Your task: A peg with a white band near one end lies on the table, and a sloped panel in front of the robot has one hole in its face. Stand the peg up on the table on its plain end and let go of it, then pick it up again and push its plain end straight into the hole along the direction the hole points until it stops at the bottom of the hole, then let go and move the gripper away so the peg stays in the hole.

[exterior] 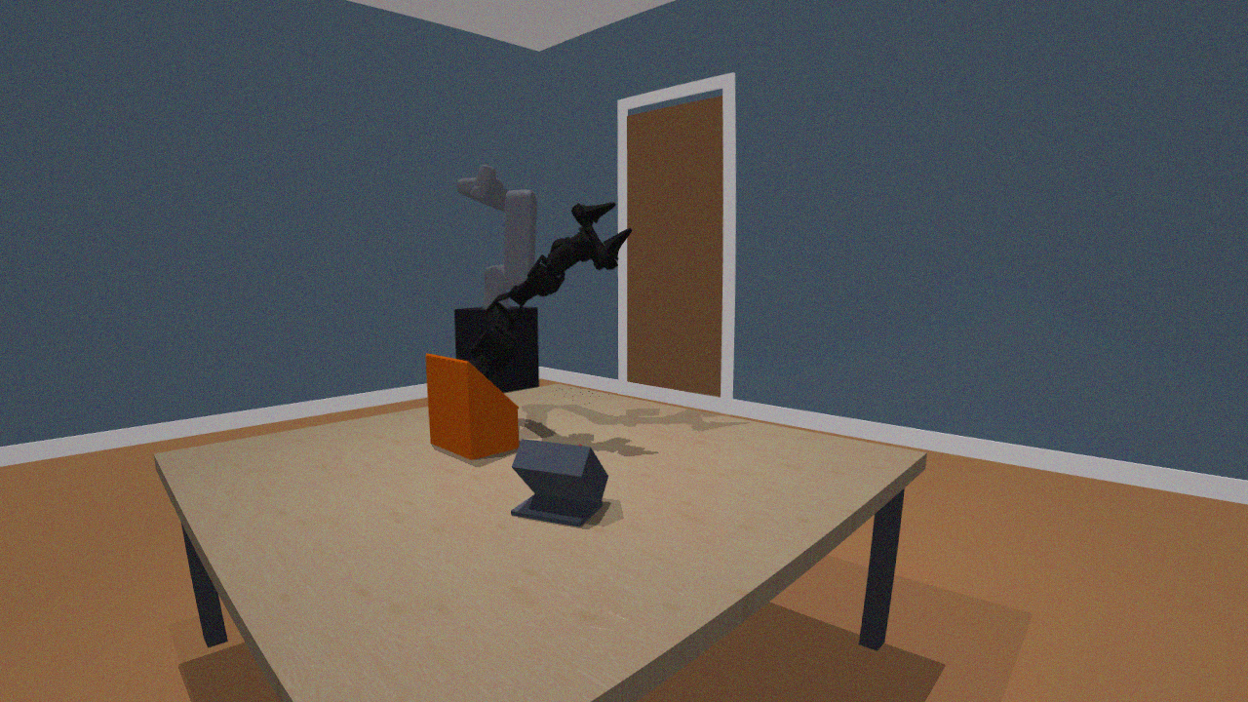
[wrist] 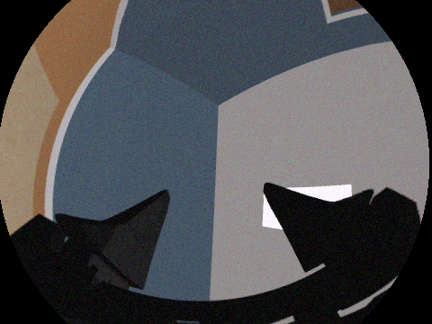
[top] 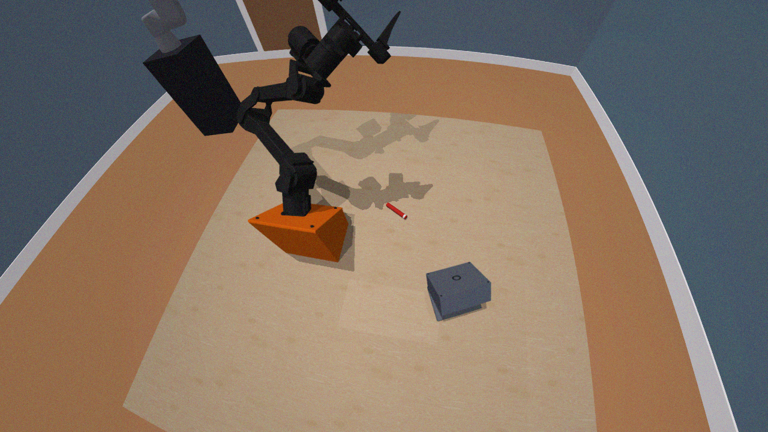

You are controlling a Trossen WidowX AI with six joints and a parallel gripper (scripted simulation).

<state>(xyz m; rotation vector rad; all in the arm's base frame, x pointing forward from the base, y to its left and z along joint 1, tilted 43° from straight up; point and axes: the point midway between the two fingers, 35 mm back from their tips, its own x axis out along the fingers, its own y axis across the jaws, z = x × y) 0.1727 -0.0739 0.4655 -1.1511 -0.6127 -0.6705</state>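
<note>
In the top view, a red peg (top: 396, 210) is seen lying on the desk (top: 386, 344) (exterior: 488, 559), apart from the sloped panel (top: 459, 290) (exterior: 561, 476). The end effector (exterior: 623, 217) (wrist: 218, 191) is opened wide, with nothing held.

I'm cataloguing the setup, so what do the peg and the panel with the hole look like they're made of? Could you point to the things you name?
The peg (top: 396, 210): perhaps painted or plastic, with smooth, even red and a crisp white band. The panel (top: 450, 286) (exterior: 558, 476): matte blue-grey, possibly plastic or painted metal; its flat faces show no grain.
</note>
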